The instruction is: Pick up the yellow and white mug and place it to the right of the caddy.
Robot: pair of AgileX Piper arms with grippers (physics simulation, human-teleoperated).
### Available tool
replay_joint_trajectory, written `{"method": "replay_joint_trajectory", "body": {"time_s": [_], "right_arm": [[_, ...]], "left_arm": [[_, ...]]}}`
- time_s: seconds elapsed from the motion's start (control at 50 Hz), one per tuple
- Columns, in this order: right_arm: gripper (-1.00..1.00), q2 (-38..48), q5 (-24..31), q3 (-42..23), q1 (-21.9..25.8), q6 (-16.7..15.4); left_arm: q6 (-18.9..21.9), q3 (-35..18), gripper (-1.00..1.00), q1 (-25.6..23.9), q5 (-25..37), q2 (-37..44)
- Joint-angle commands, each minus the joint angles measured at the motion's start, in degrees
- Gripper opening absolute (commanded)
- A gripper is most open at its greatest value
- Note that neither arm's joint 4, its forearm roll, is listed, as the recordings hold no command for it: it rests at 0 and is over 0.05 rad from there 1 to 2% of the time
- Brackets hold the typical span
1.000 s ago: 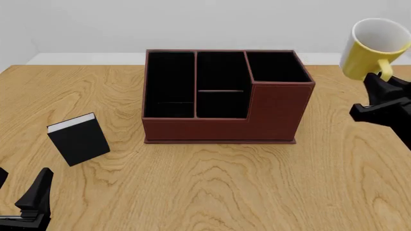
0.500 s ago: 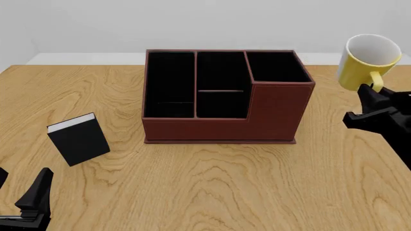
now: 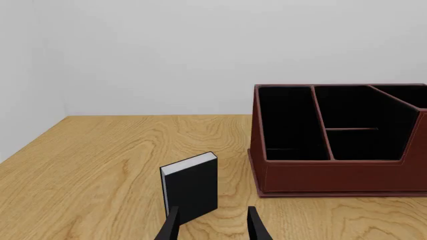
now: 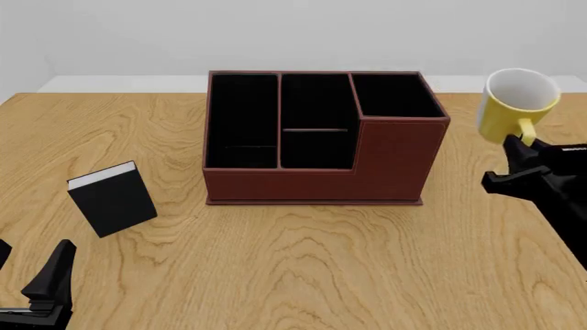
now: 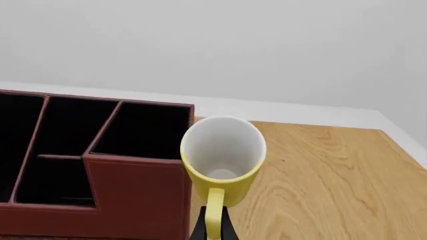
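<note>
The yellow and white mug (image 4: 513,106) hangs in the air just right of the caddy (image 4: 317,137), tilted with its white mouth toward me. My right gripper (image 4: 524,142) is shut on the mug's yellow handle from below. From the right wrist view the mug (image 5: 222,157) sits beside the caddy's tall corner (image 5: 137,197), and the right gripper (image 5: 213,225) pinches the handle. My left gripper (image 4: 41,292) rests at the table's near left corner, open and holding nothing; in the left wrist view its fingertips (image 3: 168,227) show, with the caddy (image 3: 333,145) beyond.
A small black book with white pages (image 4: 112,198) stands upright left of the caddy, just ahead of the left gripper (image 3: 212,225). Wooden table (image 4: 303,268) stretches in front of the caddy and to its right, toward the back wall.
The right gripper has lowered the mug and carried it slightly left, closer to the caddy's right side. The left arm and the book have not moved.
</note>
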Motion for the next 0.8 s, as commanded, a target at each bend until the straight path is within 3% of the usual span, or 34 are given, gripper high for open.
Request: {"method": "replay_joint_trajectory", "body": {"time_s": [0.02,0.2,0.26,0.36,0.8], "right_arm": [[-1.00,2.4,-3.2,1.4,-0.5,0.5],[-1.00,4.5,-5.3,2.5,-0.7,0.5],[-1.00,4.9,-4.8,2.2,0.0,2.4],[-1.00,5.6,-6.4,3.0,-0.9,0.6],[-1.00,10.6,-11.6,5.1,-1.0,0.3]], "left_arm": [[0.0,0.0,1.00,0.0,0.0,0.0],[0.0,0.0,1.00,0.0,0.0,0.0],[0.0,0.0,1.00,0.0,0.0,0.0],[0.0,0.0,1.00,0.0,0.0,0.0],[0.0,0.0,1.00,0.0,0.0,0.0]]}}
